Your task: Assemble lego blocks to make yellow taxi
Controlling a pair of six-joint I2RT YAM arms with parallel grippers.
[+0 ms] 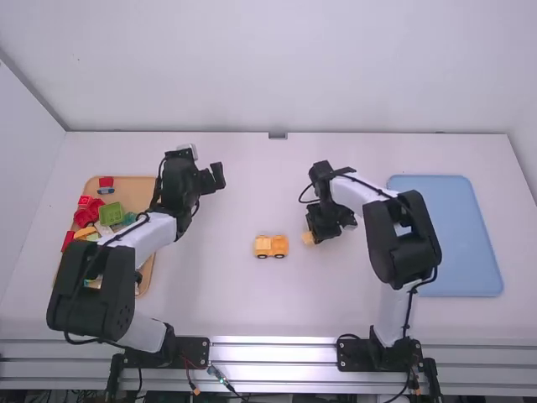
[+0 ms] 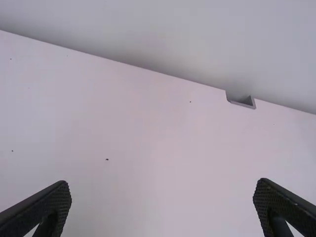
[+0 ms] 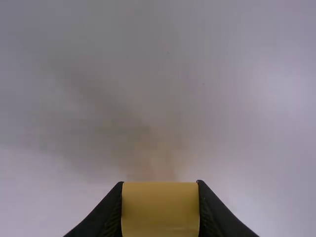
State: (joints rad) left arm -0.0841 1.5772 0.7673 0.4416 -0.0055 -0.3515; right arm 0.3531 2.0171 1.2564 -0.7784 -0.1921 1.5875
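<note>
1. The partly built yellow vehicle point(image 1: 271, 245) sits on the bench point(image 1: 226, 302) between the arms, to the left of the right tool point(image 3: 160, 182) and slightly nearer the arm bases. Its long axis runs roughly side to side.
2. The right tool is the nearer one. It grips a yellow block point(image 3: 160, 210) between its two fingers; I can't tell whether the block touches the bench. Block and vehicle are near each other but apart.
3. The right arm point(image 1: 409, 243) extends from its base, then folds leftward, its tool low over the bench.
4. The left tool point(image 2: 163, 181) is empty, fingers wide apart, well away from the vehicle. The left arm point(image 1: 92, 294) passes over the wooden tray point(image 1: 143, 182).
5. Probably the block goes onto the vehicle next, calling for a short leftward move and careful stud alignment; pressing off-centre could tip the vehicle.
</note>
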